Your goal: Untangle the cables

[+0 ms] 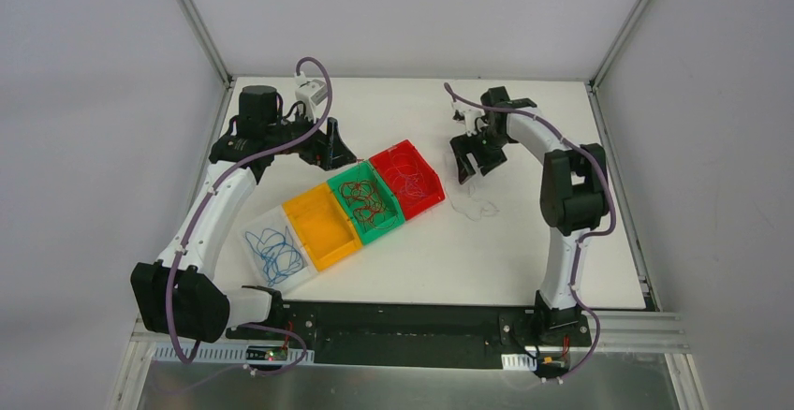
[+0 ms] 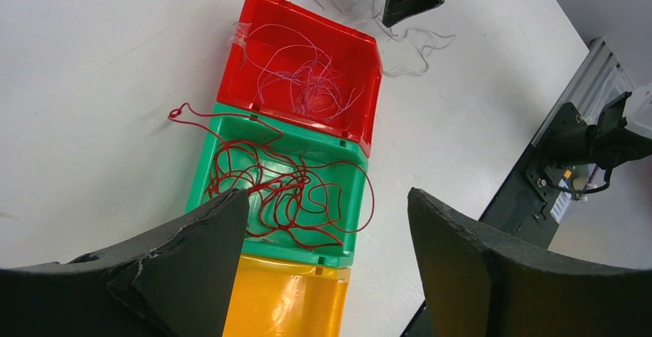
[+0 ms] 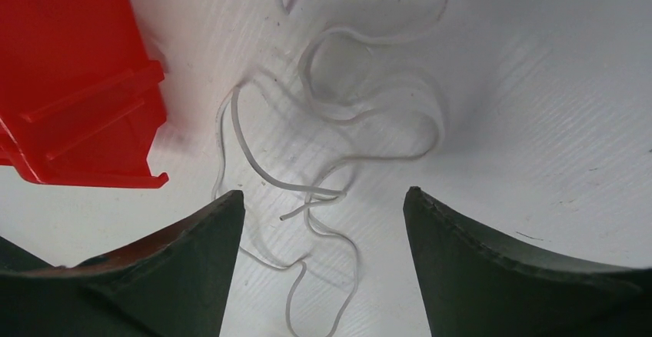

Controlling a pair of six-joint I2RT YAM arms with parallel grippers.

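A white cable (image 3: 361, 114) lies in loose curls on the table just right of the red bin (image 1: 408, 178). My right gripper (image 3: 323, 198) hangs open right over it, fingers on either side of one loose end, nothing held. It also shows from above as the right gripper (image 1: 473, 165). A bright red cable (image 2: 284, 191) fills the green bin (image 2: 350, 214), one loop spilling over its far edge. Pale thin wire (image 2: 307, 83) lies in the red bin. A blue cable (image 1: 274, 249) sits in the clear bin. My left gripper (image 2: 327, 206) is open and empty above the green bin.
Several bins stand in a diagonal row: clear (image 1: 253, 265), orange (image 1: 323, 226), green (image 1: 393, 218), red. The orange bin (image 2: 284, 298) holds nothing. The black arm-base rail (image 1: 403, 321) runs along the near edge. Walls enclose the table on three sides.
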